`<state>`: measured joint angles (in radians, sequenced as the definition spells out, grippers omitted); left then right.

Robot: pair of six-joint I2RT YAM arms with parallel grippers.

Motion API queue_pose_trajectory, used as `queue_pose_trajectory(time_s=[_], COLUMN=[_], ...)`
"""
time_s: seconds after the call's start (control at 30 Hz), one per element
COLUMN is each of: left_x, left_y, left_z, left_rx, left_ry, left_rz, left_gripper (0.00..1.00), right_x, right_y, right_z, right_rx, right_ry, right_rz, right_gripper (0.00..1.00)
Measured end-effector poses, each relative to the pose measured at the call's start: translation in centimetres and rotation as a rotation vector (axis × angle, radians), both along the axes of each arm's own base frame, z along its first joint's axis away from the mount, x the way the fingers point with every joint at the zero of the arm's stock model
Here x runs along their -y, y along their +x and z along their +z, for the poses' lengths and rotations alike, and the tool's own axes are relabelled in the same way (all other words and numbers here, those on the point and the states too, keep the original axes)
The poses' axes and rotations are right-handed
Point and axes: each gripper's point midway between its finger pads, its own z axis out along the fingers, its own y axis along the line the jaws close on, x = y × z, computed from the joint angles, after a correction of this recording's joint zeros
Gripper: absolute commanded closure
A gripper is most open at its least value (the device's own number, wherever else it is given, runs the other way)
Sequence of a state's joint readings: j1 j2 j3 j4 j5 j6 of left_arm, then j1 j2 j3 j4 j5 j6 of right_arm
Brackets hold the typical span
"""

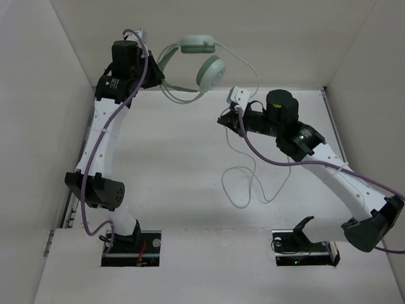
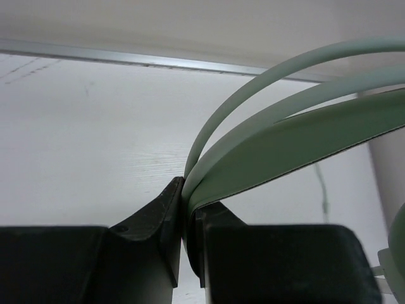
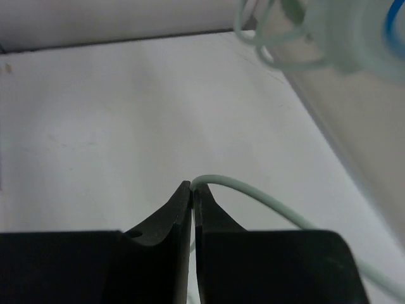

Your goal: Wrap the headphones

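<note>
So the left gripper (image 2: 185, 201) has its jaws pinched tight on the headphones (image 2: 285, 142), right at the mint headband, which curves up and rightward toward the far edge of the table (image 2: 95, 145).

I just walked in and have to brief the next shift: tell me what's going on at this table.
The left gripper is shut on the thin headband of the pale mint-green over-ear headphones, holding them raised at the far end of the white table. The right gripper pinches their long thin whitish cable partway along its length. Below that pinch the cable trails in loose loops on the table, so the wrapping looks barely begun.
</note>
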<state>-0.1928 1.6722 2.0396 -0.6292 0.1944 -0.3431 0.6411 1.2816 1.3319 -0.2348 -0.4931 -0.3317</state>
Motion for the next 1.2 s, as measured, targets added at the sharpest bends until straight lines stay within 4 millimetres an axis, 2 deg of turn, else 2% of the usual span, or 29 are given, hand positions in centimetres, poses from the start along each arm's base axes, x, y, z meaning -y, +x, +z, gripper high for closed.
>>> queue_pose_trajectory(time_s=[0.07, 0.13, 0.2, 0.33, 0.43, 0.5, 0.6, 0.67, 0.77, 0.93, 1.07, 1.2], left_x=[-0.4, -0.9, -1.7, -3.5, -4.4, -4.6, -3.9, -2.7, -0.5, 2.7, 3.7, 4.6], left_y=[0.2, 0.3, 0.5, 1.4, 1.7, 1.6, 1.1, 0.7, -0.1, -1.7, -2.6, -3.0], left_z=[-1.7, -3.5, -4.7, -6.4, -7.5, -8.3, -9.3, -9.9, -11.0, -13.0, -14.4, -14.6], left_rx=[-0.024, -0.055, -0.076, -0.099, -0.118, -0.133, -0.145, -0.149, -0.153, -0.167, -0.189, -0.184], left_ry=[0.068, 0.138, 0.197, 0.302, 0.375, 0.422, 0.498, 0.539, 0.584, 0.641, 0.671, 0.68], left_rz=[0.033, 0.063, 0.09, 0.146, 0.174, 0.176, 0.147, 0.109, 0.038, -0.074, -0.128, -0.163], left_gripper=[1.0, 1.0, 1.0, 1.0, 1.0, 1.0, 1.0, 1.0, 1.0, 1.0, 1.0, 1.0], right_x=[0.9, 2.1, 3.3, 6.6, 10.3, 13.0, 17.2, 19.5, 21.5, 22.1, 21.9, 20.6], right_y=[0.7, 1.2, 1.3, 1.5, 3.2, 5.0, 8.0, 10.0, 12.0, 13.6, 13.9, 13.6], right_z=[0.9, 0.8, -0.2, -3.7, -4.1, -2.7, 0.8, 3.8, 7.9, 13.1, 16.4, 19.2], right_rx=[0.096, 0.192, 0.276, 0.358, 0.421, 0.474, 0.568, 0.648, 0.767, 0.941, 1.066, 1.183], right_ry=[-0.093, -0.22, -0.388, -0.743, -0.967, -1.073, -1.183, -1.219, -1.237, -1.202, -1.138, -1.036], right_rz=[-0.031, -0.055, -0.059, -0.035, -0.07, -0.136, -0.291, -0.419, -0.568, -0.717, -0.785, -0.81], right_gripper=[1.0, 1.0, 1.0, 1.0, 1.0, 1.0, 1.0, 1.0, 1.0, 1.0, 1.0, 1.0])
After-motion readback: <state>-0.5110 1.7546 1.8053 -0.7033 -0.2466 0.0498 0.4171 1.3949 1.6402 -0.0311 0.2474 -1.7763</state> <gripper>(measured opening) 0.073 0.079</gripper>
